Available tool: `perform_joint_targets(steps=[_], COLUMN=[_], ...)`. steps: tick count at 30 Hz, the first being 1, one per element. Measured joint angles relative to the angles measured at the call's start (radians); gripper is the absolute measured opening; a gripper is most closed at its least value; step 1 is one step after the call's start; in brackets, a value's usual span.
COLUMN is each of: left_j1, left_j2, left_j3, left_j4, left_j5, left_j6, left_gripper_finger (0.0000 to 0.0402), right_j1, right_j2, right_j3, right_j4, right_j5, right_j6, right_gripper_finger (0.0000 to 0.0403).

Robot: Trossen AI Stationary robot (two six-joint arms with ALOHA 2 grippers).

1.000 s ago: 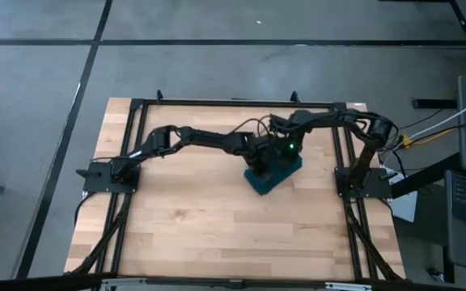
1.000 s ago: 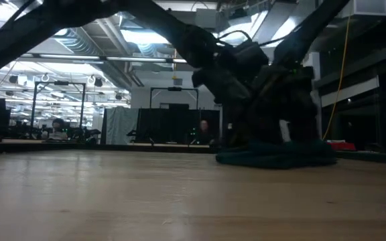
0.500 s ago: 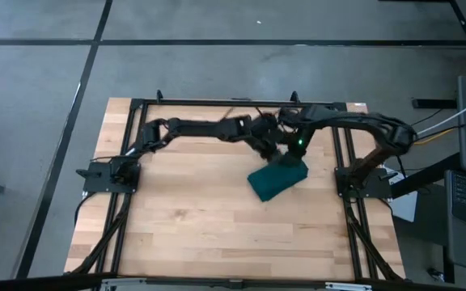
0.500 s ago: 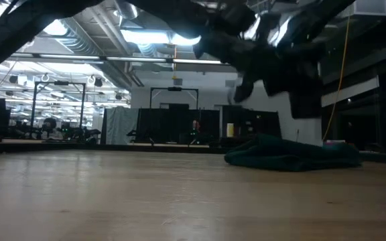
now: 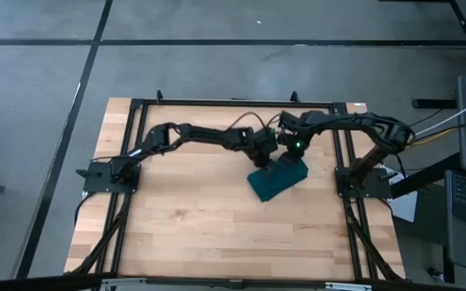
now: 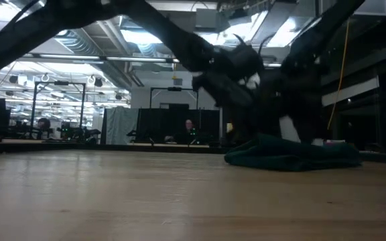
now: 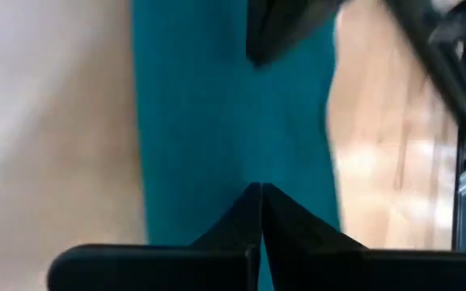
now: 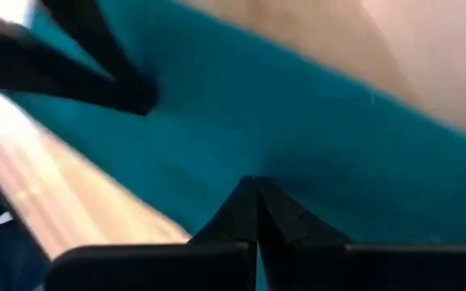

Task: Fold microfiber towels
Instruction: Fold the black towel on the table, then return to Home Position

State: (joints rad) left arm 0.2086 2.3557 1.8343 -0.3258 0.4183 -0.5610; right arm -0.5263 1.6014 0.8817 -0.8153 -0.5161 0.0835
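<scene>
Both my claws are pressed together, empty: left claw [image 5: 263, 153] and right claw [image 5: 285, 152] hover over the folded dark teal-green microfiber towel [image 5: 277, 179] on the wooden counter [image 5: 184, 210], seemingly to flatten it.

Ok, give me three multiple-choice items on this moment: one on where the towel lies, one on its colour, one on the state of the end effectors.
1. Where on the wooden table does the microfiber towel lie?
A. right of centre, between the arms' tips and the right arm's base
B. at the left arm's base
C. at the near edge

2. What colour is the towel?
A. white
B. dark teal-green
C. red

3. How do the left end effector and the right end effector stand?
A. both wide open
B. only the left shut
C. both shut, holding nothing

Answers: 1 A, the high view shows the folded cloth right of centre. 2 B, both wrist views show teal cloth. 3 C, in each wrist view the fingers meet at a point above the towel, with no cloth between them.
</scene>
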Motion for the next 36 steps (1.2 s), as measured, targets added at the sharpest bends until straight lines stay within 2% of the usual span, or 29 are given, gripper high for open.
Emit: perform_joint_targets(steps=[4, 8, 11, 14, 17, 20, 23, 26, 28, 33, 36], left_j1=[-0.037, -0.055, -0.037, -0.026, -0.012, 0.01, 0.017, 0.037, 0.063, 0.127, 0.166], left_j2=[0.074, 0.129, 0.132, 0.078, 0.026, -0.051, -0.119, -0.216, -0.288, -0.451, -0.568], left_j3=[-0.024, -0.018, -0.018, -0.028, -0.036, -0.028, -0.03, -0.033, -0.027, -0.03, -0.028], left_j4=[0.101, 0.163, 0.179, 0.164, 0.122, 0.074, -0.01, -0.032, -0.005, 0.009, 0.035], left_j5=[0.014, 0.046, 0.088, 0.087, 0.016, 0.014, -0.039, -0.119, -0.153, -0.161, -0.201], left_j6=[-0.035, -0.081, -0.096, -0.077, -0.072, -0.058, 0.012, 0.073, 0.103, 0.146, 0.215], left_gripper_finger=[0.0002, 0.0005, 0.0003, 0.0002, 0.0005, 0.0004, 0.0002, 0.0004, 0.0008, 0.0012, 0.0009], right_j1=[0.0, -0.002, -0.009, -0.014, -0.02, -0.024, -0.021, -0.025, -0.025, -0.025, -0.025], right_j2=[0.069, 0.13, 0.149, 0.12, 0.068, 0.013, -0.07, -0.183, -0.272, -0.458, -0.54], right_j3=[-0.1, -0.161, -0.17, -0.158, -0.128, -0.097, -0.066, -0.02, 0.021, 0.157, 0.225], right_j4=[0.148, 0.271, 0.308, 0.312, 0.271, 0.177, 0.12, 0.062, 0.062, 0.063, 0.056], right_j5=[-0.006, -0.116, -0.152, -0.121, -0.004, 0.092, 0.055, 0.025, 0.026, 0.092, 0.1], right_j6=[0.061, 0.099, 0.122, 0.148, 0.148, 0.139, 0.12, 0.127, 0.141, 0.138, 0.029], right_gripper_finger=[0.0, 0.0, 0.0, 0.0, 0.0, 0.0, 0.0008, 0.0034, 0.0051, 0.0084, 0.0097])
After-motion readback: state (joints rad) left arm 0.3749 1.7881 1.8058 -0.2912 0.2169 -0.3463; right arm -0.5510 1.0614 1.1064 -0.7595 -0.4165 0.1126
